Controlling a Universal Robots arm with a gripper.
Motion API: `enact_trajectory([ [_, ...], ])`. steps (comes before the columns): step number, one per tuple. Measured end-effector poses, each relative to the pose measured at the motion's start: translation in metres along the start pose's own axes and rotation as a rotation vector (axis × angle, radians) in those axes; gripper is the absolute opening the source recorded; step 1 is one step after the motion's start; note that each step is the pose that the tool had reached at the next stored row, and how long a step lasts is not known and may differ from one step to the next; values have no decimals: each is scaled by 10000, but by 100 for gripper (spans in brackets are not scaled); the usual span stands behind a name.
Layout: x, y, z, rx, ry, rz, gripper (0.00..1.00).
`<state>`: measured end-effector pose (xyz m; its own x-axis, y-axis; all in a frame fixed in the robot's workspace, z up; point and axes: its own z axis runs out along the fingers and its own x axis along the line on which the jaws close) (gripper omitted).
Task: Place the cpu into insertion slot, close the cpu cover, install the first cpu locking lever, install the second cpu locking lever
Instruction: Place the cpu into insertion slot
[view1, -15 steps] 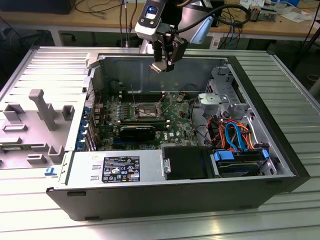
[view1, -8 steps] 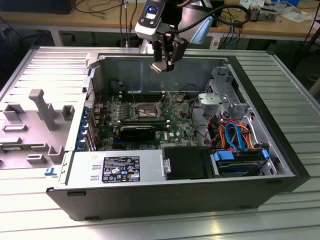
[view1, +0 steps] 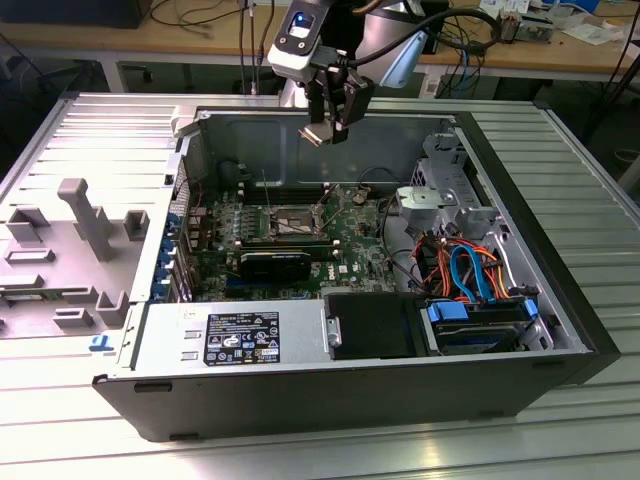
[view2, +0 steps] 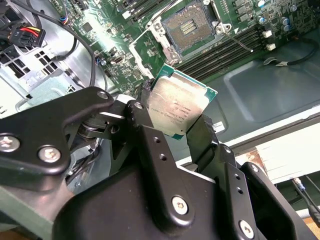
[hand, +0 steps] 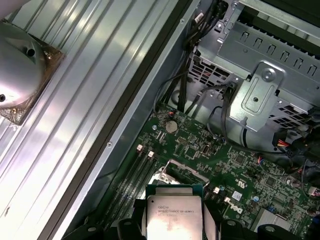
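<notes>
The cpu (view1: 315, 135) is a flat square chip with a dull silver top and green rim. My gripper (view1: 328, 125) is shut on it, high above the open computer case near the back wall. In both wrist views the black fingers (view2: 145, 107) pinch the cpu (view2: 177, 107) (hand: 175, 217) by two opposite edges. The insertion slot (view1: 287, 222) (view2: 187, 27) lies below on the green board. Its dark contact field is bare, and its silver frame (view2: 150, 47) is around it. A thin lever wire (view2: 235, 41) sticks out beside the slot. The held chip partly hides the insertion slot (hand: 182, 175) in the first wrist view.
Long memory slots (view2: 225, 50) run beside the socket. A black ribbed block (view1: 275, 262) sits in front of it. A metal drive cage (view1: 445, 195) with coloured cables (view1: 465, 270) fills the case toward the exterior view's right. A grey moulded tray (view1: 70, 240) lies outside the case.
</notes>
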<state>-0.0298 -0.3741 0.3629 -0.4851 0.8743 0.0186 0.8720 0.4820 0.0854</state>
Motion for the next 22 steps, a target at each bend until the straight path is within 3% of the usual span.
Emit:
enact_trajectory([
  [3,0,0,1,-4,-20,238,54],
  [12,-17,-10,1,-5,-29,326,54],
  [16,-17,-10,4,-11,-53,627,54],
  [22,-17,-10,4,-11,-54,635,54],
])
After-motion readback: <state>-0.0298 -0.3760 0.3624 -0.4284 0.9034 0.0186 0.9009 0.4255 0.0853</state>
